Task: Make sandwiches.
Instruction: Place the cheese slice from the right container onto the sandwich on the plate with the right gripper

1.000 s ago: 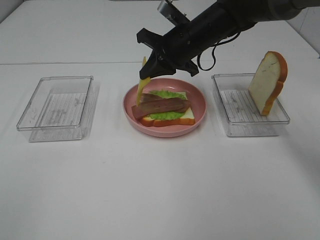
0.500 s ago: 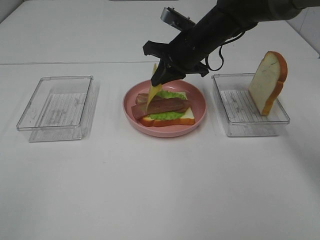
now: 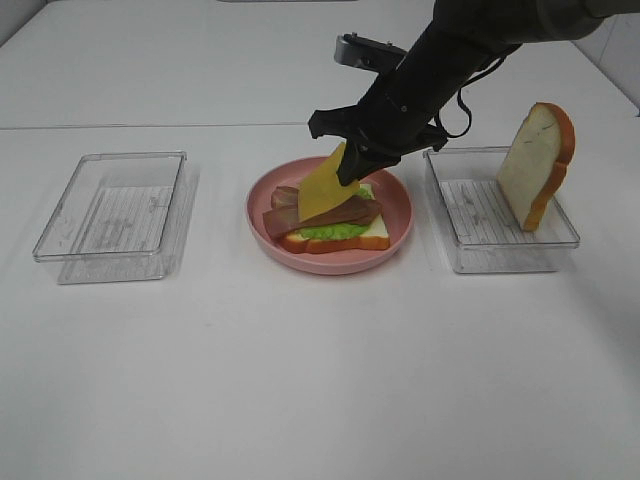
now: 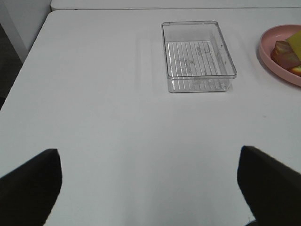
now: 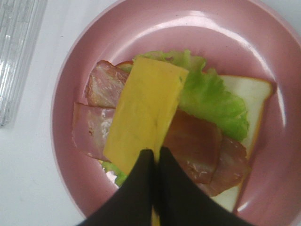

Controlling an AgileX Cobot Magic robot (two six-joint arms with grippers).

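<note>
On the pink plate point(image 3: 395, 232) lies a partly built sandwich point(image 3: 322, 222): a white bread slice, green lettuce and brown-red bacon strips. My right gripper point(image 3: 352, 172) is shut on a yellow cheese square point(image 3: 322, 190) and holds it slanted just over the bacon. In the right wrist view the fingers point(image 5: 153, 162) pinch the cheese point(image 5: 143, 114) at its edge, above bacon point(image 5: 193, 146) and lettuce point(image 5: 214, 101). A second bread slice point(image 3: 537, 163) leans upright in the right clear tray point(image 3: 470, 255). My left gripper point(image 4: 150, 186) is open, high over bare table.
An empty clear tray point(image 3: 115, 215) stands at the left, also in the left wrist view point(image 4: 197, 55). The plate's rim point(image 4: 277, 66) shows at that view's edge. The white table's far edge runs behind the plate.
My right gripper has moved right and down with the cheese, from over the sandwich's left end to over its middle. The cheese now faces flat toward the camera. The left arm has not moved.
</note>
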